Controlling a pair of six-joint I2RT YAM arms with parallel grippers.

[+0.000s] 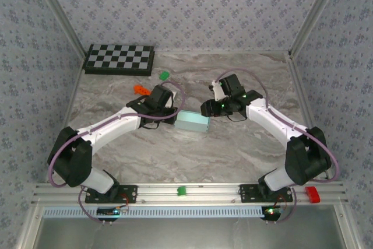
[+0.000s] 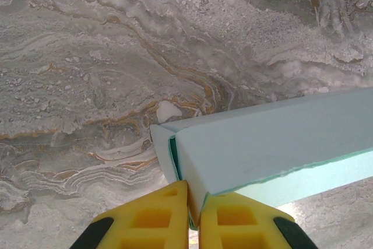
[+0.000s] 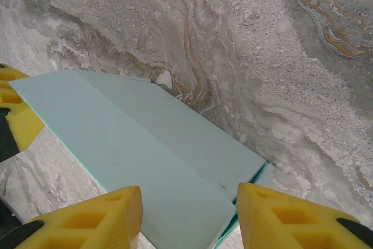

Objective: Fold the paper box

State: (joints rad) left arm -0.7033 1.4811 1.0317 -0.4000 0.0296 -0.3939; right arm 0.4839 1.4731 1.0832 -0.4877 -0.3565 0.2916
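Note:
The paper box (image 1: 192, 122) is a pale aqua card box lying on the marble table between both arms. My left gripper (image 1: 173, 116) is at its left end, and in the left wrist view the yellow fingertips (image 2: 169, 214) are shut on a corner edge of the paper box (image 2: 274, 144). My right gripper (image 1: 207, 109) hovers at the box's right end. In the right wrist view its yellow fingertips (image 3: 105, 217) stand wide apart above the paper box (image 3: 151, 155), whose top flap lies closed with a tab showing at the right.
A black-and-white checkerboard (image 1: 119, 59) lies at the back left. A green block (image 1: 164, 76) and an orange block (image 1: 140, 89) sit behind the left arm. A green piece (image 1: 182, 190) and a red piece (image 1: 313, 194) rest on the front rail. Patterned walls enclose the table (image 1: 192, 150).

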